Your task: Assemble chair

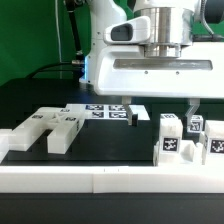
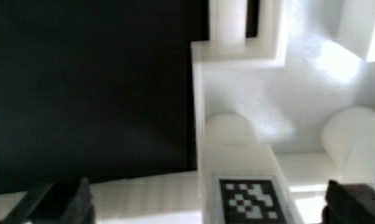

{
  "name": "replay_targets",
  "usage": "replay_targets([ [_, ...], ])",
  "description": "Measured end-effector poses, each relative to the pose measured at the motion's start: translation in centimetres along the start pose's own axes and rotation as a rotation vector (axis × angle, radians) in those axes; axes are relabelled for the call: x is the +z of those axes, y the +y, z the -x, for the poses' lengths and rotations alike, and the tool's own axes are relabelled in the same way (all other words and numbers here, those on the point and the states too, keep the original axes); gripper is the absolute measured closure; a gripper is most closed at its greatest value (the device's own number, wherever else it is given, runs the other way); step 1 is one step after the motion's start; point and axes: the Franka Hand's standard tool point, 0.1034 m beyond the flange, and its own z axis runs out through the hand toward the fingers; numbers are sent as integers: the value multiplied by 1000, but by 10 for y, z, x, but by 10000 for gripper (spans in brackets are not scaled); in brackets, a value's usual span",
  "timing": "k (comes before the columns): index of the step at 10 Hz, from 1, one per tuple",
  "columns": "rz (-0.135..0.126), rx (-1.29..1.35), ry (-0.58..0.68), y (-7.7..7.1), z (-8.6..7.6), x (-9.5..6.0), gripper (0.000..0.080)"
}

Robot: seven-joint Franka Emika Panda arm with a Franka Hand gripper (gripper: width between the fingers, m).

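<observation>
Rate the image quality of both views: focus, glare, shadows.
Exterior view: fairly sharp; the white rail and robot arm are bright, nearly washed out, against the dark table. Wrist view: soft focus up close; the white chair part is overexposed with faint edges, its tag blurred, the fingers dark smears.

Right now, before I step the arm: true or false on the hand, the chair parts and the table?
1. The hand is open, fingers wide apart. True.
2. The tagged posts stand at the exterior view's left. False: they stand at its right.
3. The notched block lies at the exterior view's left. True.
4. The table is white. False: it is black.
</observation>
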Motion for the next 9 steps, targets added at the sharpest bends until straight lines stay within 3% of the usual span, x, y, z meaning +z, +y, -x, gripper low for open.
replay_targets([
  [3,12,-12,6,-2,14,15,150],
  [9,33,-32,25,-2,21,44,150],
])
